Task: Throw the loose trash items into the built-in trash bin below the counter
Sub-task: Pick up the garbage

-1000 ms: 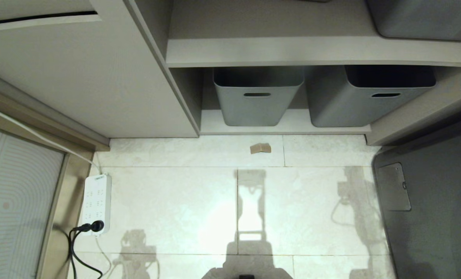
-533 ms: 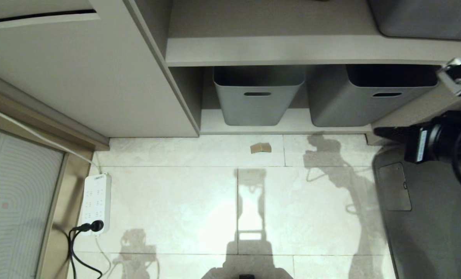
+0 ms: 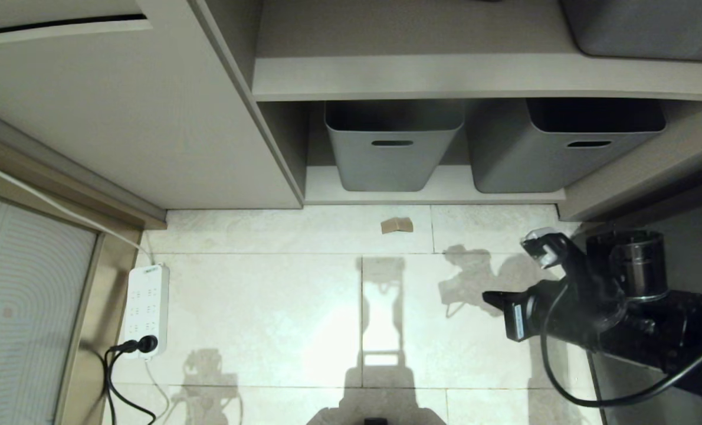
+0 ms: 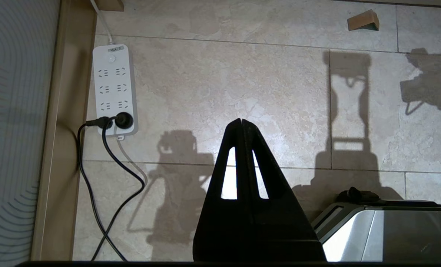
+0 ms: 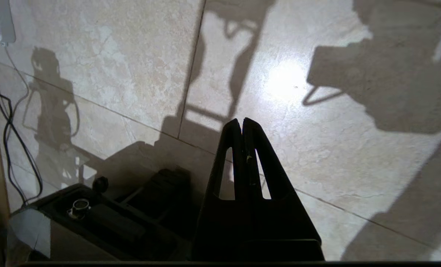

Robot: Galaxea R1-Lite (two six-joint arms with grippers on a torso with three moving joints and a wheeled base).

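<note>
Obs.: one loose trash item in view, a small folded tan cardboard piece (image 3: pixel 397 225). It lies on the tiled floor (image 3: pixel 268 307) close to the base edge of the shelf unit (image 3: pixel 433 192), just in front of the left of two grey tubs (image 3: pixel 391 147). Nothing touches it. Neither the built-in trash bin's flap nor the bench is in any view.

Right pincer (image 5: pixel 242 124): fingers pressed together, holding nothing. In the head view the right arm (image 3: pixel 587 301) hangs over the floor's right side, well apart from the cardboard and nearer the robot than it. Left pincer (image 4: pixel 241 122): also closed and empty, parked over the floor near the white power strip (image 4: pixel 113 91).

Judgement: step in hand is the reach for the cardboard; no grasp begun.

To do it well:
- Spread the right pincer wide before descending; closed fingers would only shove the piece along the tile.
- Carry it toward the shelf edge and come down from above, fingers straddling the raised fold, which is likely the only part standing off the floor.
- Piece looks light and stiff; close gently and stop short of the tile.
- Keep the wrist off the shelf lip and the tub front.
- Leave the left arm parked, away from the black cable (image 4: pixel 94 178).
</note>
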